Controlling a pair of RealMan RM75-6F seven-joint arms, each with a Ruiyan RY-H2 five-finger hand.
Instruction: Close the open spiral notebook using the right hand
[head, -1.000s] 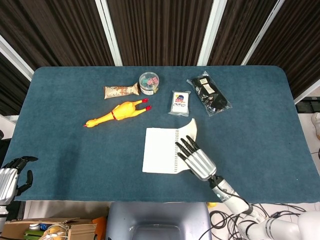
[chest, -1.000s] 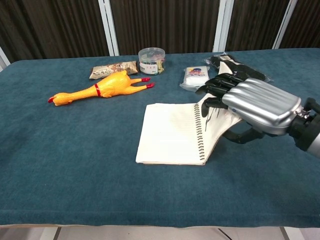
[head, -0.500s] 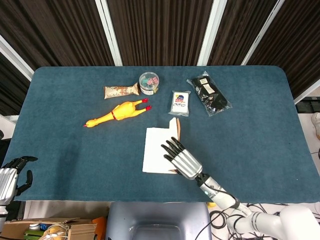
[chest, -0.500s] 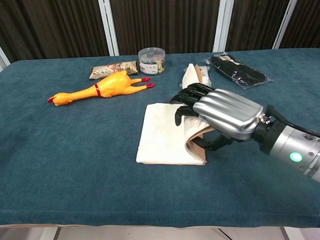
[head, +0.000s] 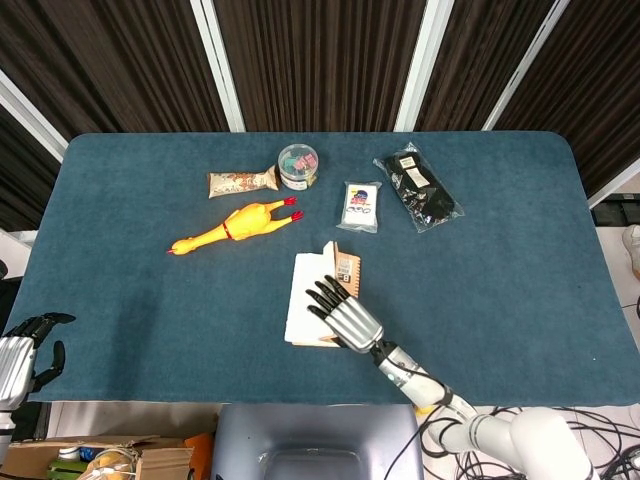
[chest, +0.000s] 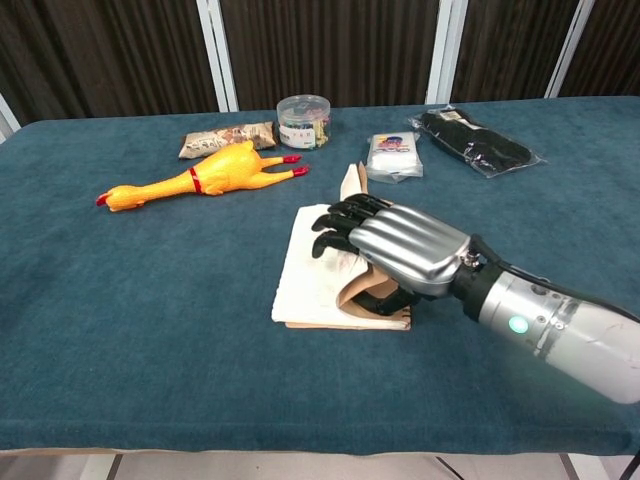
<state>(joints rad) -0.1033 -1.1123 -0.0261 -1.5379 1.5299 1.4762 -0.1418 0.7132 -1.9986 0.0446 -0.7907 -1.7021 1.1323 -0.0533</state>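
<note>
Spiral notebook (chest: 318, 275) half-folded, tan cover arched over white pages, right hand (chest: 395, 245) fingers (chest: 335, 220) spread, thumb under cover

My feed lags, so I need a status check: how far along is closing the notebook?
Partly done. The brown cover of the white spiral notebook is lifted and folded over, arching above the pages. The right hand has its thumb under that cover, pushing it leftward. The cover's far end stands raised and white page shows at left, so it isn't flat yet. Left: press it down fully.
</note>
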